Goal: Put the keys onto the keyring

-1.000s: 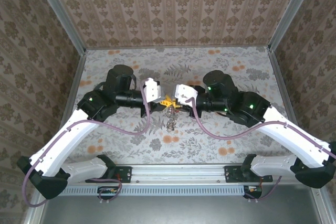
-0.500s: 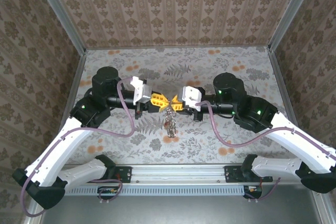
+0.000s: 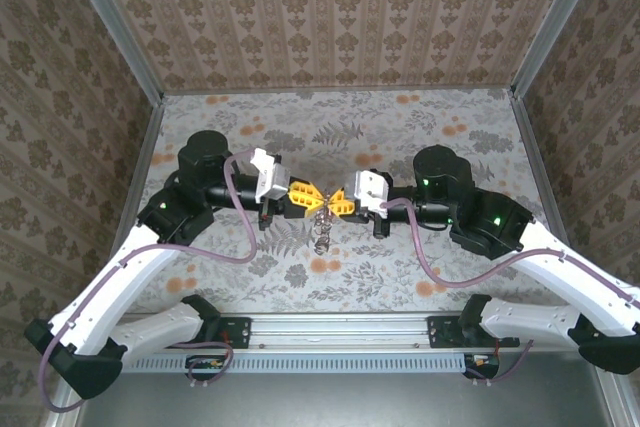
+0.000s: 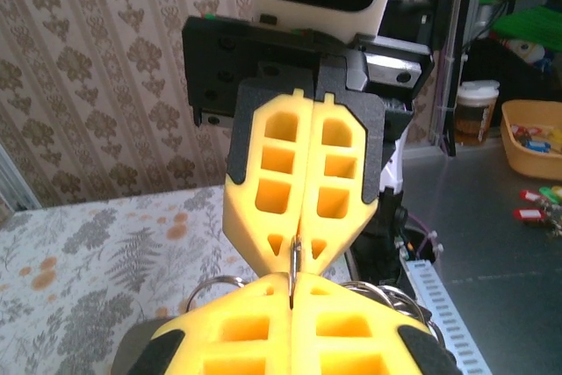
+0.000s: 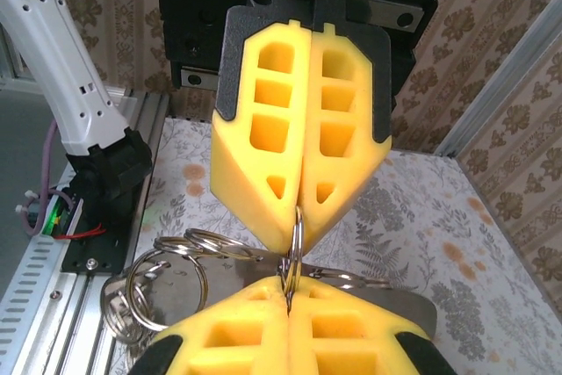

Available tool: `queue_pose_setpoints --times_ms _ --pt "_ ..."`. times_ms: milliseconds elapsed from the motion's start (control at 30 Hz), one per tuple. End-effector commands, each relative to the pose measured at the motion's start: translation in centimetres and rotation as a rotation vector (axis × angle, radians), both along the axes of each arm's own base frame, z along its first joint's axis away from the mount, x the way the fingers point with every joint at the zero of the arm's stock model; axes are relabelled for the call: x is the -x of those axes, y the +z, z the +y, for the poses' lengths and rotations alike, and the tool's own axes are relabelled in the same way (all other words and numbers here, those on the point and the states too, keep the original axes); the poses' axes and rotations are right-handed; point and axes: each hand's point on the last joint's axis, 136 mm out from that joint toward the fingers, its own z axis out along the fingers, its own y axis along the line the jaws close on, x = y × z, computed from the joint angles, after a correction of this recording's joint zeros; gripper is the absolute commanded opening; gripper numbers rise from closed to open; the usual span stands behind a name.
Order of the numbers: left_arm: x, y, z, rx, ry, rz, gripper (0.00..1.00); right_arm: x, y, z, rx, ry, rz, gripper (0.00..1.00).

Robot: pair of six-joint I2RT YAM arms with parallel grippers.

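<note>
1. Floral-patterned table [image 3: 450, 137], with two robot arms reaching inward over its centre.
2. Left gripper [image 3: 311, 198] and right gripper [image 3: 333, 203] meet tip to tip above the table, the yellow jaws of each fully closed.
3. Keyring [image 5: 297, 233], a thin metal loop, is pinched edge-on at both grippers' tips; more silvery rings [image 5: 167, 280] dangle beneath.

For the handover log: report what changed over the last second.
Both arms rose a little, and the left hand and right hand stayed tip to tip. The cluster of thin silvery metal rings stayed pinched in the shut left hand as the right hand closed on it, hanging above the floral table.
</note>
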Motion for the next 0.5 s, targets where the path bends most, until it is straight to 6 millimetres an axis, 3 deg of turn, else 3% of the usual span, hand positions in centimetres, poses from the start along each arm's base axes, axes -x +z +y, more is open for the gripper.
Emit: queue_pose_setpoints --times_ms 0,67,200,433,467 --pt "0.2 -0.6 0.0 -0.083 0.015 -0.024 0.03 -0.2 2.2 -0.1 -0.069 -0.013 -0.039 0.0" --pt "-0.3 -0.9 0.1 -0.125 0.051 -0.045 0.12 -0.8 1.8 -0.2 -0.033 -0.036 -0.026 0.0" --pt "-1.0 -1.2 0.2 -0.191 0.092 -0.074 0.16 -1.8 0.8 -0.2 0.039 -0.079 -0.013 0.0" --pt "-2.3 -2.7 -0.4 -0.305 0.133 -0.105 0.15 -2.4 0.2 -0.1 0.097 -0.096 -0.004 0.0" --pt "-2.3 -2.9 -0.5 -0.312 0.131 -0.108 0.09 -2.6 0.0 -0.1 0.107 -0.1 -0.002 0.0"
